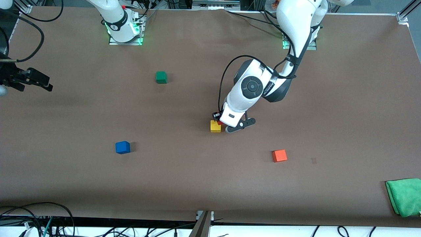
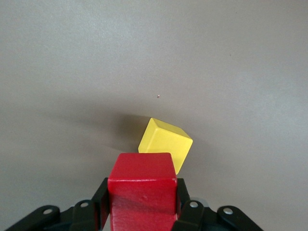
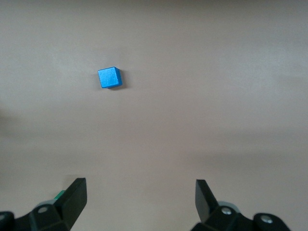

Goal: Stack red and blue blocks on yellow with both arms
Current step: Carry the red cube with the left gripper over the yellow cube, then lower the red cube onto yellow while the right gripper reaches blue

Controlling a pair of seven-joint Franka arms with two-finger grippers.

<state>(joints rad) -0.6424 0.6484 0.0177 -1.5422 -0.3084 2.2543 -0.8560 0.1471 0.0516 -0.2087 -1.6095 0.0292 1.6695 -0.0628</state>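
The left end effector grips the red block between its fingers and holds it in the air just over the yellow block, with the red block's edge overlapping the yellow one in the left wrist view. In the front view only a sliver of the red block shows under the left arm's wrist, right at the yellow block's corner.

The yellow block sits on the brown surface near its middle. Taking it as the landmark: the blue block lies nearer the front camera and toward the right arm's end; the green block lies farther from the camera, also toward the right arm's end; the orange block lies nearer the camera, toward the left arm's end. A green cloth rests at the surface's corner, well apart from the yellow block.

The right end effector moves with its fingers spread wide and nothing between them, up over the right arm's end of the surface, with the blue block in its wrist view.
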